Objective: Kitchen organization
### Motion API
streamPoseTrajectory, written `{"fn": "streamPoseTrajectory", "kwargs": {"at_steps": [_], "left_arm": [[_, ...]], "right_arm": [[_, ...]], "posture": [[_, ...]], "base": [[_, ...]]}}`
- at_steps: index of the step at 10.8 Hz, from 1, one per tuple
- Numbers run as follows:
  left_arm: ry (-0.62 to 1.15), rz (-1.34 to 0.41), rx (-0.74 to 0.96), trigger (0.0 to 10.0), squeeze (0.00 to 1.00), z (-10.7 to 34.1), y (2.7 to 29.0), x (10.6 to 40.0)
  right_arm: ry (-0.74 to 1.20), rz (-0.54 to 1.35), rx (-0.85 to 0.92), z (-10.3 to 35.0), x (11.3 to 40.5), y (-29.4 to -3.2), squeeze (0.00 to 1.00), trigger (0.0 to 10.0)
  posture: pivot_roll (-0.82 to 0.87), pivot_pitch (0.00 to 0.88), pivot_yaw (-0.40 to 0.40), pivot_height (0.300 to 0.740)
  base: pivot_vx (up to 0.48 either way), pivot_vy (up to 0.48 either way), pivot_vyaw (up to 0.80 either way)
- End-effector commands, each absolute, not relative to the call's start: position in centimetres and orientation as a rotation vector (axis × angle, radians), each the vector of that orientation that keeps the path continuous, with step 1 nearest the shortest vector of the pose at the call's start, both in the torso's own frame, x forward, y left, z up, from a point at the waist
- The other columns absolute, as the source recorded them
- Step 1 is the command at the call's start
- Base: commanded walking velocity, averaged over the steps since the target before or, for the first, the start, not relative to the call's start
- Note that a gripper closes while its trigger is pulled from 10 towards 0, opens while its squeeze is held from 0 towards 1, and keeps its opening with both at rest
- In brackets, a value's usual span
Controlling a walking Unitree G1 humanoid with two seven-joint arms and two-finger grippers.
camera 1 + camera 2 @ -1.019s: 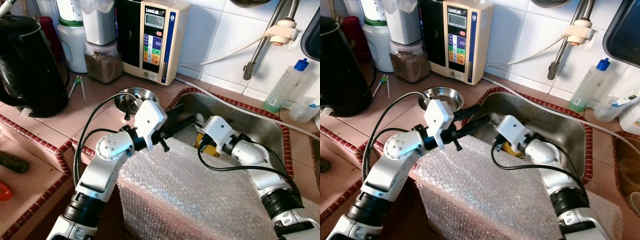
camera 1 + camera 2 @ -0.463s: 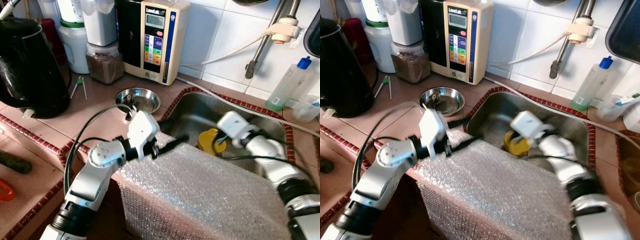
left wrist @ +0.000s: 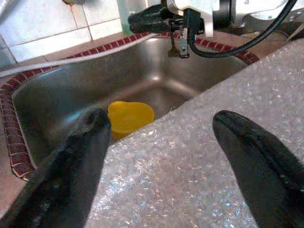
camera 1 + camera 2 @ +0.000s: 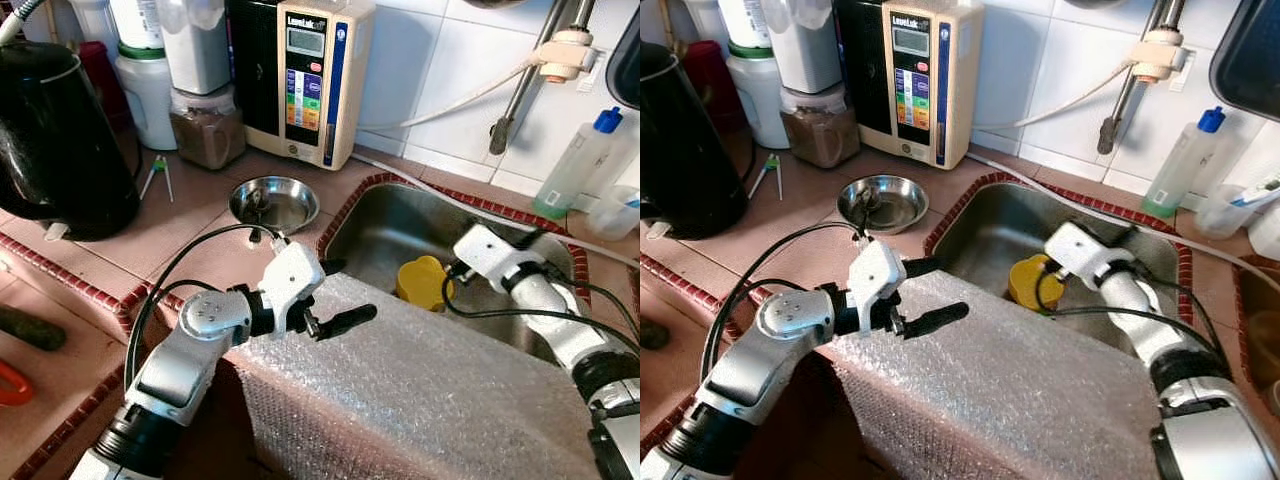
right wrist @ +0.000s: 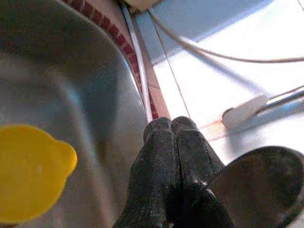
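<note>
Two silver arms reach over a tiled counter [image 4: 215, 245] where a steel sink [image 4: 400, 215] sits inside a red-tile rim. A large sheet of bubble wrap [image 4: 420, 385] drapes across the sink's near edge and down the front. The left gripper [image 3: 161, 156] hovers above the wrap at the sink's near left corner, its fingers [image 4: 345, 320] spread wide and holding nothing. The right gripper [image 5: 171, 130] is raised over the right side of the basin, its two fingers pressed together on a small dark spoon-like utensil. A black kettle [image 4: 60, 130] stands at far left. A yellow cup [image 4: 422, 282] rests on the sink floor, just beyond the wrap's edge. A small steel bowl [image 4: 274, 202] sits on the counter beside the sink's left rim.
</note>
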State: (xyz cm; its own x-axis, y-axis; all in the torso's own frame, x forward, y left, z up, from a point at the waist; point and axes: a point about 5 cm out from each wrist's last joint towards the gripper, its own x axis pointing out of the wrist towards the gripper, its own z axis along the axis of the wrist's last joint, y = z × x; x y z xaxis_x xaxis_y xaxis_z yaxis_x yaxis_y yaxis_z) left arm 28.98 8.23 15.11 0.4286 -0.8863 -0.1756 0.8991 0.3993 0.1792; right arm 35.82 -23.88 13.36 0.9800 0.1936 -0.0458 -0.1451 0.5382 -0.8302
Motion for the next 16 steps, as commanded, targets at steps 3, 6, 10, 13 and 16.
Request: {"fn": "streamPoseTrajectory", "kwargs": {"at_steps": [3,6,10,13,16], "left_arm": [[0.059,-1.124,0.279,10.0,1.00,15.3,8.0,29.5],[0.051,-1.110,0.282,10.0,1.00,15.5,7.9,29.9],[0.040,-1.092,0.293,10.0,1.00,15.5,7.9,30.3],[-0.030,-0.974,0.306,10.0,1.00,15.9,8.1,31.5],[-0.153,-0.592,0.183,10.0,1.00,17.8,10.4,34.4]], "right_arm": [[-0.019,0.157,-0.976,12.6,35.5,-24.6,1.00,7.5],[0.006,0.155,-0.956,12.1,35.3,-24.8,1.00,10.0],[0.068,0.058,-0.760,12.7,35.8,-25.9,1.00,10.0],[-0.030,0.054,-0.792,14.7,36.5,-25.7,1.00,10.0],[-0.238,0.154,-0.562,16.3,36.6,-22.2,1.00,10.0]], "posture": [[0.16,0.000,-0.029,0.740],[0.16,0.000,-0.034,0.740],[0.17,0.000,-0.045,0.740],[0.16,0.000,-0.060,0.740],[0.15,0.000,-0.067,0.740]], "base": [[0.000,0.000,0.00],[0.000,0.000,0.00],[0.000,0.000,0.00],[0.000,0.000,0.00],[0.000,0.000,0.00]]}}
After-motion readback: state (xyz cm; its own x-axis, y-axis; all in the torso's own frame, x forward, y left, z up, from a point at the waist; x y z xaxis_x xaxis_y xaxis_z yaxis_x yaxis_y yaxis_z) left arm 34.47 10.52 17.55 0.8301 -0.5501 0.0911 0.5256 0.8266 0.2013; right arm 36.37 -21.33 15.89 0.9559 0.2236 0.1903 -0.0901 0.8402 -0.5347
